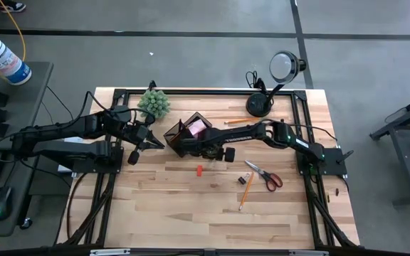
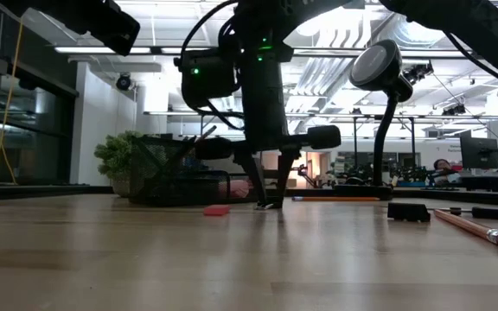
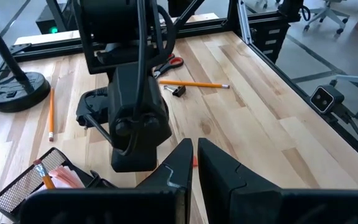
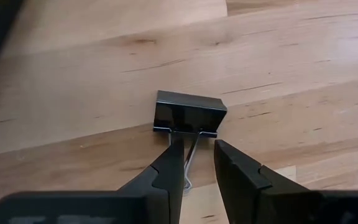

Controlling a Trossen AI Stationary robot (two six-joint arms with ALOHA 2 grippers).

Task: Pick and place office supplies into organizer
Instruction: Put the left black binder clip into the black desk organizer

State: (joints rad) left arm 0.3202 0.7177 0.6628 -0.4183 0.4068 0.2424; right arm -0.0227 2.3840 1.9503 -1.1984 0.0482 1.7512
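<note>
Beside organizer [image 1: 188, 132], right tool [image 4: 194, 163] on binder clip [image 4: 189, 114]

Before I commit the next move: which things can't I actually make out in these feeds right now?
- High view: the right gripper covers the binder clip; its arm crosses the organizer, so the contents are only partly seen.
- Low view: the organizer is a dark backlit shape.
- Left wrist view: the left gripper hides most of the red block.
</note>
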